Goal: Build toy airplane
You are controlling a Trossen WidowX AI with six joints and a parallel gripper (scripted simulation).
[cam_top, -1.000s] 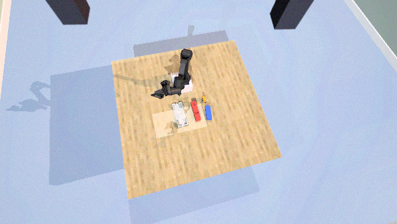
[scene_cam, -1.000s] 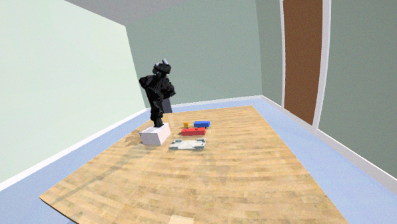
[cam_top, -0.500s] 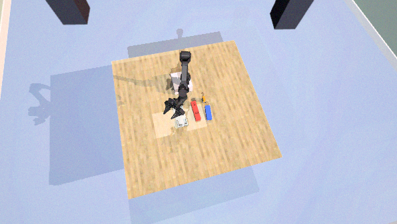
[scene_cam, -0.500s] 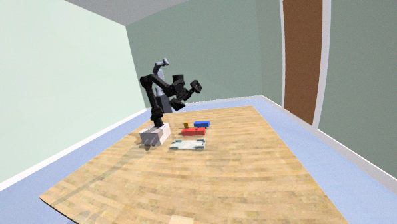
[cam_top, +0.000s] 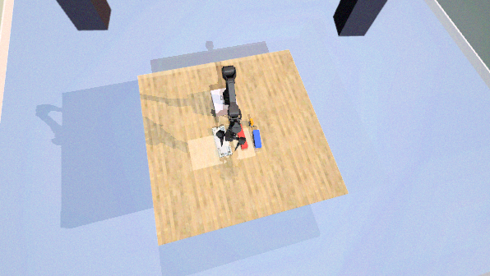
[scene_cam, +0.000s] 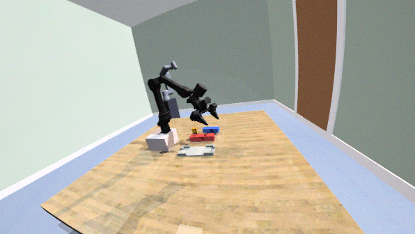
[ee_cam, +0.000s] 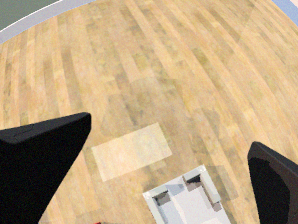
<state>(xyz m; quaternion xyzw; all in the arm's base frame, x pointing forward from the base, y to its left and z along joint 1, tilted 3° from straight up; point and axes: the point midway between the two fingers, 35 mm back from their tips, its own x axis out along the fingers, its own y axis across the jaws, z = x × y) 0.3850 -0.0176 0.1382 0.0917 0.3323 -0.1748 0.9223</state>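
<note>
The pale grey jig (cam_top: 225, 151) (scene_cam: 197, 151) (ee_cam: 192, 206) lies on the table with nothing in its cradle. The red fuselage (cam_top: 242, 132) (scene_cam: 209, 138) lies beside it, apart from it; a red sliver shows at the wrist view's bottom edge. The blue wing (cam_top: 257, 139) (scene_cam: 211, 129) lies beyond the fuselage. The small orange tail fin (cam_top: 251, 121) (scene_cam: 194, 131) lies near the wing's end, on the arm-base side. My gripper (cam_top: 229, 146) (scene_cam: 213, 121) (ee_cam: 173, 136) is open and empty, raised well above the table, its fingers spread wide. In the top view it partly covers the jig and the fuselage.
The arm's white base block (cam_top: 218, 98) (scene_cam: 156, 142) stands on the wooden table (cam_top: 279, 164) (scene_cam: 261, 181) behind the jig. A pale light patch (cam_top: 202, 154) (ee_cam: 132, 151) lies on the wood beside the jig. A grey arm-like shape (scene_cam: 167, 81) stands in the background.
</note>
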